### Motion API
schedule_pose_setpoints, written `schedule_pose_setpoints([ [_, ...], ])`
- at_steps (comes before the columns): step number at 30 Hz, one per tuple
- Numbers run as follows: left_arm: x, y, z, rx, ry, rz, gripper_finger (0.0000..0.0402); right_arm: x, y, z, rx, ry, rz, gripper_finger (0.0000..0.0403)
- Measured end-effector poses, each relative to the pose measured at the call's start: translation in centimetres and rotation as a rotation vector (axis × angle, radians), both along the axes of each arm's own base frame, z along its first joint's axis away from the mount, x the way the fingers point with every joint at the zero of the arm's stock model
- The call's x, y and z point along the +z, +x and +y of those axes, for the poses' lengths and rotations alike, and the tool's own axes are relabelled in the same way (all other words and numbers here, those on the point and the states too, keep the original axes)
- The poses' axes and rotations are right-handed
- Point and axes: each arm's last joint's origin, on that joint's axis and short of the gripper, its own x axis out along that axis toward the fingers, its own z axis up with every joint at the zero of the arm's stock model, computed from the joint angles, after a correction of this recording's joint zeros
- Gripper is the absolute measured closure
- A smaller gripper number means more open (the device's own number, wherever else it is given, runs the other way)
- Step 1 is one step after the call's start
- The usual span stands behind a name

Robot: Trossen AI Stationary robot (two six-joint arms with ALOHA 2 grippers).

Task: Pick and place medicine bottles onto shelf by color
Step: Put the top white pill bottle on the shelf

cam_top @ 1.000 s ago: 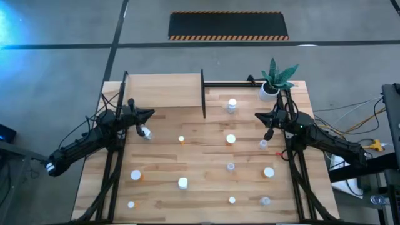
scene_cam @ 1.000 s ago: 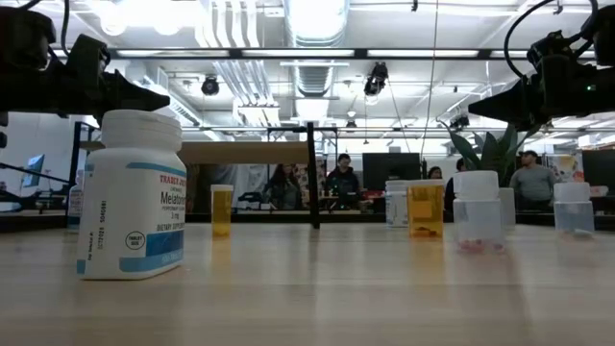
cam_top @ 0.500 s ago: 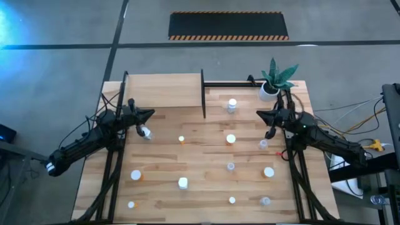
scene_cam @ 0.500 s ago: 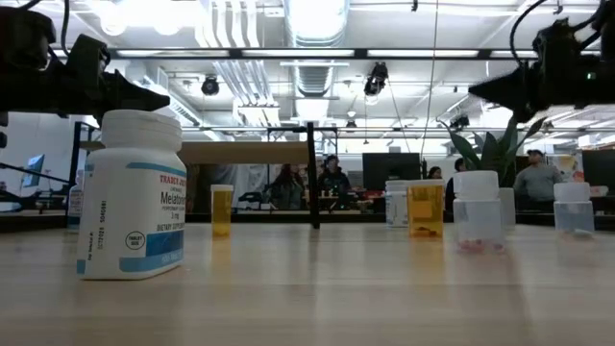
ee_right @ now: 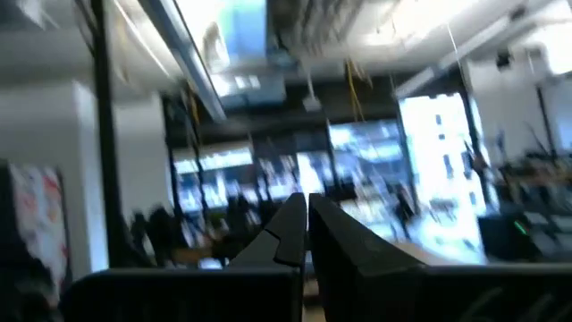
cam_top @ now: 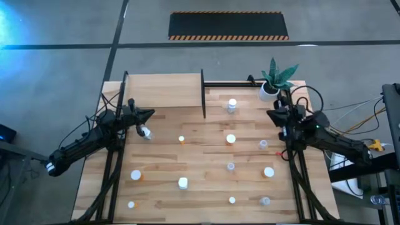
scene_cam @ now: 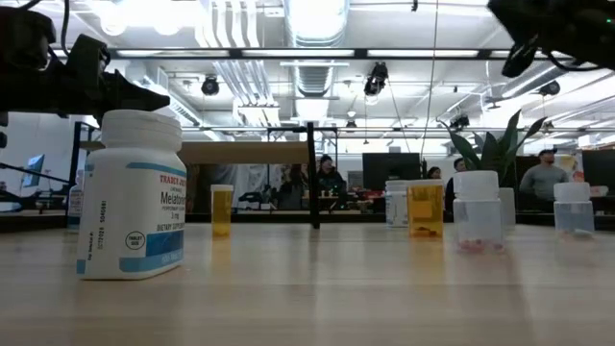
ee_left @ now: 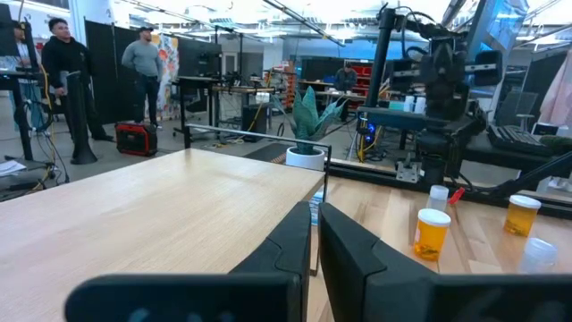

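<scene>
Several medicine bottles stand upright on their bases across the wooden table, among them an orange one (cam_top: 230, 139), a white one (cam_top: 183, 182) and a clear one (cam_top: 263, 144). A white labelled bottle (scene_cam: 130, 197) looms close in the low view. The shelf (cam_top: 164, 90), a light board with a dark upright divider (cam_top: 203, 94), lies at the far left with nothing on it. My left gripper (cam_top: 151, 114) (ee_left: 313, 234) hovers shut and level by the shelf's near edge, above a small bottle (cam_top: 147, 133). My right gripper (cam_top: 270, 113) (ee_right: 306, 222) is shut, raised and tipped upward over the table's right side, holding nothing.
A white pot with a green plant (cam_top: 272, 84) stands at the far right corner, close behind my right gripper. Black posts and a rail (cam_top: 231, 84) run along the far edge. People stand in the room beyond the table.
My right gripper has risen and tipped its fingers upward, rolling a little and drawing back toward the table's right edge; it stays shut. My left arm has kept still. No bottle has moved.
</scene>
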Motion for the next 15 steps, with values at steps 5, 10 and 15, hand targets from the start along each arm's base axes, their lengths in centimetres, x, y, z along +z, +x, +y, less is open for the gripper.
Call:
schedule_pose_setpoints([
  [5,0.0,0.0,0.0,0.008,0.154,0.064,0.0394,1.2,2.3,-1.1,-0.097,0.001,0.222,0.0394],
  [10,0.0,0.0,0.0,0.008,0.168,0.07,0.0394,1.5,5.9,-3.0,-0.225,0.035,0.468,0.0394],
  [15,0.0,0.0,0.0,0.008,0.168,0.069,0.0394,2.5,8.9,-4.7,-0.366,0.015,0.659,0.0394],
])
